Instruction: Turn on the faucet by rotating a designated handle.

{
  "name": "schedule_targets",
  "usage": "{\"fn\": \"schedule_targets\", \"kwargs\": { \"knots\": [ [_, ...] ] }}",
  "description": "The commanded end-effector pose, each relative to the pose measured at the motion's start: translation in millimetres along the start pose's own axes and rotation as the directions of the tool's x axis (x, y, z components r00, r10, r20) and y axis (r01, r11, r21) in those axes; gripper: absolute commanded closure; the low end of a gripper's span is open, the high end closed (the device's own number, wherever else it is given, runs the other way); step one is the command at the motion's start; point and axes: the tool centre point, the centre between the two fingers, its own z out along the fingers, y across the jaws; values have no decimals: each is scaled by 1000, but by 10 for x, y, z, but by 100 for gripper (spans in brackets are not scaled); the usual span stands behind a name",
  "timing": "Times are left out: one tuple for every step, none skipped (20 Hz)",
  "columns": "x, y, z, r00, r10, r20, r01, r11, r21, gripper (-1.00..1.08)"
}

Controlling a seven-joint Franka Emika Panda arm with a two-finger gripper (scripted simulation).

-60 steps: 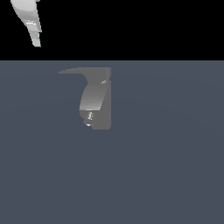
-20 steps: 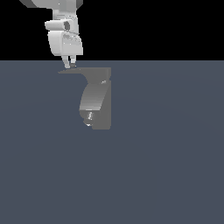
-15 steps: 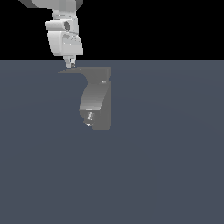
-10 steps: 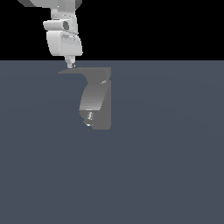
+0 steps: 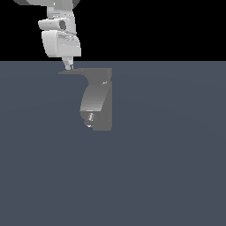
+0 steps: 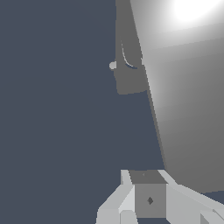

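The faucet [image 5: 98, 108] is seen standing on the grey counter [image 5: 167, 167], a little toward the exterior view's left of centre, its bright nozzle [image 5: 89, 125] low on the curved front. The handle [image 5: 84, 71] is carried flat across the faucet's top; its long axis runs level, and its tapered tip is pointed toward the exterior view's left. The tool [image 5: 68, 66] is poised just above that tip, seemingly at or near touching, with its fingers drawn close together and nothing held; in the wrist view the tool [image 6: 148, 197] is shown beside the handle's broad glare-lit face [image 6: 183, 100]. The lever is judged rigid, thin and smooth, likely to turn stiffly about its joint. A push near the tip is judged to give the most leverage, where a pinch could slip.
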Motion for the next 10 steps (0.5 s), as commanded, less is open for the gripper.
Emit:
{"fn": "schedule_targets", "kwargs": {
  "knots": [
    [20, 79, 24, 1000, 2, -4, -2, 1000, -6, 108],
    [22, 105, 27, 1000, 3, -4, -3, 1000, -7, 108],
    [24, 133, 30, 1000, 3, -4, -3, 1000, -7, 108],
    [26, 160, 34, 1000, 3, -5, -3, 1000, -7, 108],
    [27, 187, 38, 1000, 4, -5, -4, 1000, -8, 108],
    [29, 214, 42, 1000, 4, -5, -4, 1000, -8, 108],
    [31, 242, 45, 1000, 4, -6, -5, 1000, -9, 108],
    [33, 269, 49, 1000, 5, -6, -5, 1000, -9, 108],
    [35, 298, 53, 1000, 5, -6, -5, 1000, -10, 108],
    [36, 326, 57, 1000, 6, -7, -6, 1000, -10, 108]
  ]
}}
